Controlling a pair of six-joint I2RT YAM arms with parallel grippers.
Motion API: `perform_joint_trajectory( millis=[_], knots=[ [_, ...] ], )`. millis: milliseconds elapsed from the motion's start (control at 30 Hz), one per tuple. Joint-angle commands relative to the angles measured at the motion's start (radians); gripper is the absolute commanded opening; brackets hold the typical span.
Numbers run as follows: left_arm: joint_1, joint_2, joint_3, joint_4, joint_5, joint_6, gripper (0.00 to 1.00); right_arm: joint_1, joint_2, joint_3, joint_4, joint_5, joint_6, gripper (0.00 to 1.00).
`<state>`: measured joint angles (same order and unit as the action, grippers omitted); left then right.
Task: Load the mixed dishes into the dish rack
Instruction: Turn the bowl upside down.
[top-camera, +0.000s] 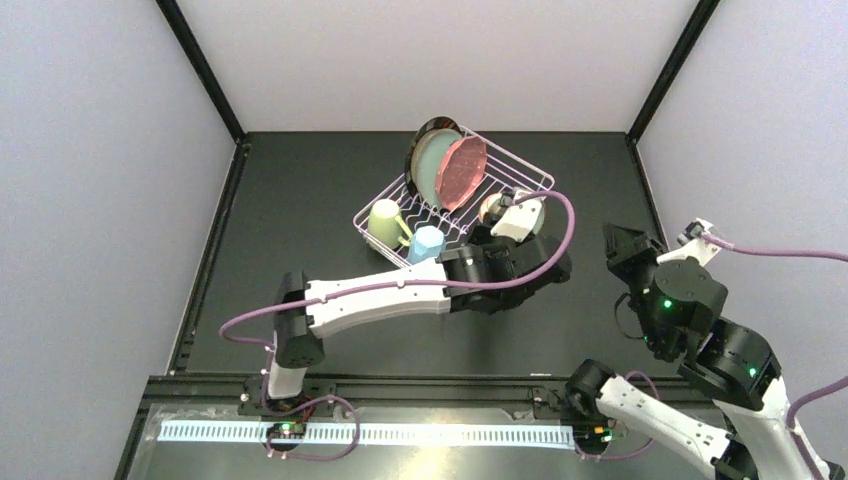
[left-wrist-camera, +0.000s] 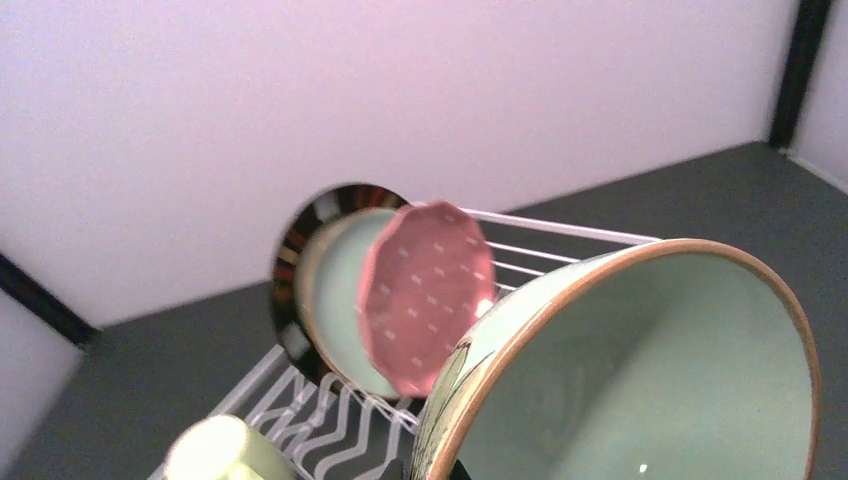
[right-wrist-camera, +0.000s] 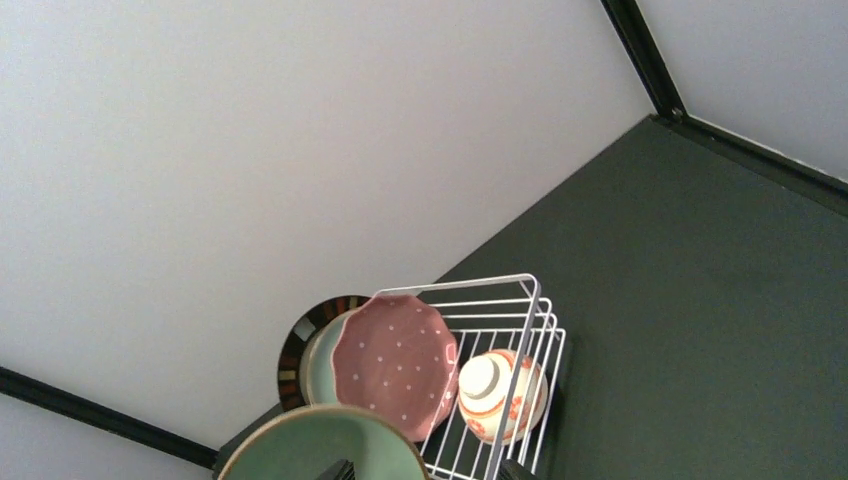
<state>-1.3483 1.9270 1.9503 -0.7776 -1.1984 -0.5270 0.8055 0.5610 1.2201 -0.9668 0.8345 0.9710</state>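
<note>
The white wire dish rack (top-camera: 520, 172) holds three upright plates: the cream plate with dark striped rim (top-camera: 428, 135), the teal plate (top-camera: 430, 168) and the pink dotted plate (top-camera: 462, 172). A pale yellow-green mug (top-camera: 385, 222) and a blue mug (top-camera: 427, 243) sit at its near-left end. The red-orange bowl (right-wrist-camera: 503, 395) lies upside down in the rack's right part. My left gripper (left-wrist-camera: 435, 472) is shut on the rim of the mint bowl (left-wrist-camera: 640, 370), held tilted over the rack's near-right side. My right gripper (right-wrist-camera: 425, 472) is open and holds nothing, off to the right of the rack (right-wrist-camera: 530, 330).
The left arm (top-camera: 380, 295) stretches across the dark table from the near left up to the rack. The right arm (top-camera: 690, 300) stands folded at the near right. White walls with black corner posts (top-camera: 665, 80) close off the table's far side.
</note>
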Motion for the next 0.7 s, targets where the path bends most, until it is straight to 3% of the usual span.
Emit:
perform_joint_trajectory(
  millis=[0,367,667],
  knots=[
    [0.084,0.080,0.073,0.207,-0.224,0.274,0.01,-0.002,-0.016,-0.036,0.090,-0.015,-0.094,0.82],
    [0.360,0.282,0.168,0.573,-0.220,0.614,0.01,-0.003,-0.042,-0.090,0.172,-0.071,-0.186,0.81],
    [0.418,0.559,0.429,0.712,-0.138,0.885,0.01,-0.003,-0.074,-0.130,0.245,-0.075,-0.209,0.81]
  ],
)
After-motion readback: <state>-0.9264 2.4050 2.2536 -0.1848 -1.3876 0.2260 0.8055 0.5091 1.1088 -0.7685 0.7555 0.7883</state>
